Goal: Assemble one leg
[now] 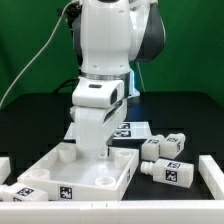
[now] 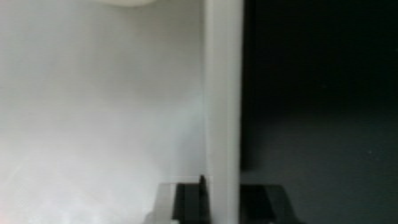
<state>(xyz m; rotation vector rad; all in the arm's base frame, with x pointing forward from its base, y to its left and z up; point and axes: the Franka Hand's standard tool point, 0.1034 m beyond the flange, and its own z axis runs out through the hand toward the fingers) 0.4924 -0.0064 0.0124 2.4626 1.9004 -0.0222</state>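
The large flat white panel point(image 1: 75, 172) with round corner sockets lies in the front middle of the table. My gripper point(image 1: 102, 151) reaches straight down onto its far rim. In the wrist view the panel point(image 2: 107, 110) fills one side, and its thin rim point(image 2: 222, 90) runs between my dark fingers point(image 2: 191, 203). My gripper point(image 2: 222, 205) has one finger against each side of the rim. Three legs point(image 1: 166, 146) point(image 1: 170, 173), chunky white pegs with tags, lie on the exterior view's right. Another leg point(image 1: 28, 190) lies at the front left.
The marker board point(image 1: 133, 129) lies flat behind the panel, on the exterior view's right of the arm. White blocks stand at the left edge point(image 1: 4, 165) and the right edge point(image 1: 210, 172). The table is black, with a green backdrop behind.
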